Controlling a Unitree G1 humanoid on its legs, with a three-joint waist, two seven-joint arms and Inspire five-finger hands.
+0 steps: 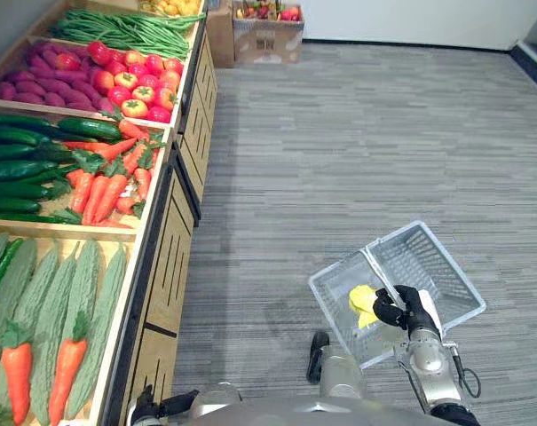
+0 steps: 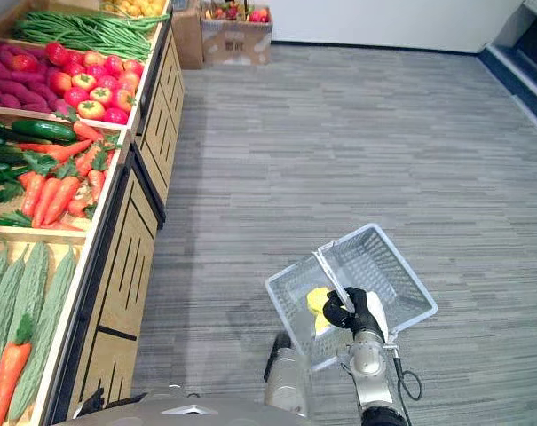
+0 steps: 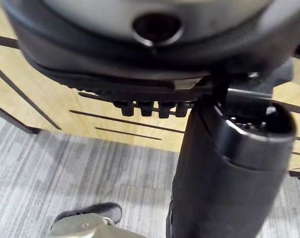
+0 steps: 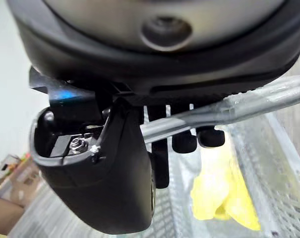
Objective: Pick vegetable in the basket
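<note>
One yellow vegetable [image 1: 364, 303] lies in the basket [image 1: 432, 266], low on the right, over grey floor [image 1: 339, 142]. Right hand [image 1: 403, 311] has its fingers [image 4: 184, 141] curled round the clear handle [image 4: 249, 106], thumb closing from the other side. The basket hangs tilted from that one hold.

Left hand [image 1: 148, 408] sits low at the near left, just beside the front panel of the produce table [image 1: 166, 266]. It holds nothing that I can see. It is open.

Stock on the table: carrots [image 1: 108, 186], cucumbers [image 1: 19, 169], tomatoes [image 1: 135, 84], bitter gourds [image 1: 64, 302]. All of it is well apart from the basket, with open floor between.

Risks, as I judge them:
- A smooth handle held by a single hand. Any swing or turn of the body could roll the handle in the grip and tip the basket further, and the yellow piece might slide to the low wall or spill out.
- The left hand starts below the table edge. Raised carelessly, it could knock the wooden front or the rim before it reaches any produce.
- The vegetables are packed touching one another. A grab at one carrot may drag its neighbours or their green tops along.
- With a wide gap between table and basket, a loose hold on a picked piece means a drop onto the floor.
</note>
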